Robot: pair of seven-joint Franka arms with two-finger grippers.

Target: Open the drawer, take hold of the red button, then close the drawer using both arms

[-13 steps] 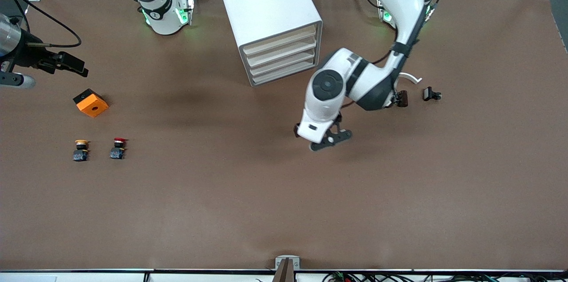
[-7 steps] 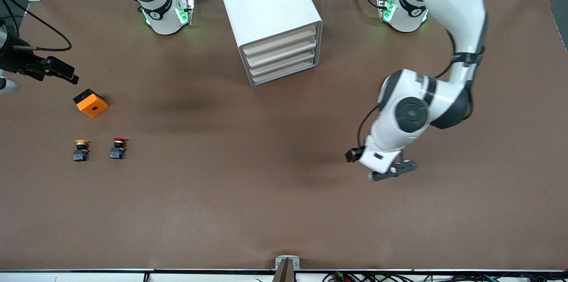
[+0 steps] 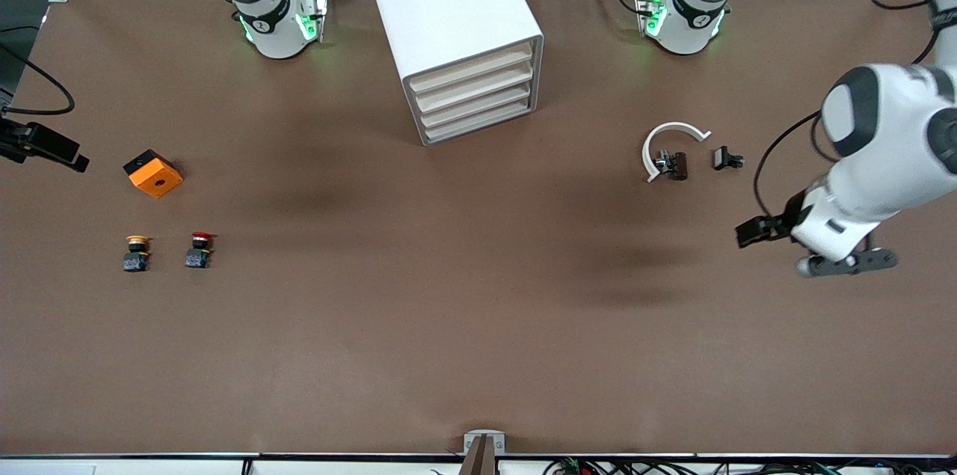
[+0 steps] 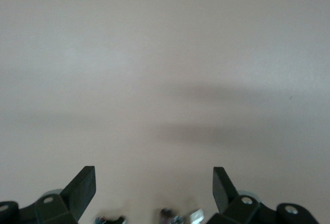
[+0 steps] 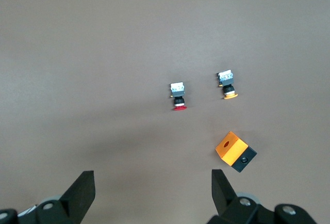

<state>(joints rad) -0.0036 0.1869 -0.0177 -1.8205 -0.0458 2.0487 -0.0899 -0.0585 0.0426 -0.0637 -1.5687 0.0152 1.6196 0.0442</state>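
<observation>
The white cabinet (image 3: 448,19) stands toward the robots' bases, and its four beige-fronted drawers (image 3: 475,96) are all shut. The red-capped button (image 3: 199,248) lies on the table toward the right arm's end; it also shows in the right wrist view (image 5: 178,96). My right gripper (image 5: 151,178) is open and empty, up in the air over that end of the table, apart from the button. My left gripper (image 3: 846,264) is open and empty in the left wrist view (image 4: 153,178), over bare table at the left arm's end.
A yellow-capped button (image 3: 136,252) lies beside the red one. An orange cube (image 3: 152,173) lies farther from the front camera than both. A white curved piece (image 3: 668,140) and two small black parts (image 3: 727,158) lie between the cabinet and the left gripper.
The left arm has swung from in front of the cabinet out to the left arm's end of the table. The right arm has drawn back toward the table's edge. The drawers stayed shut.
</observation>
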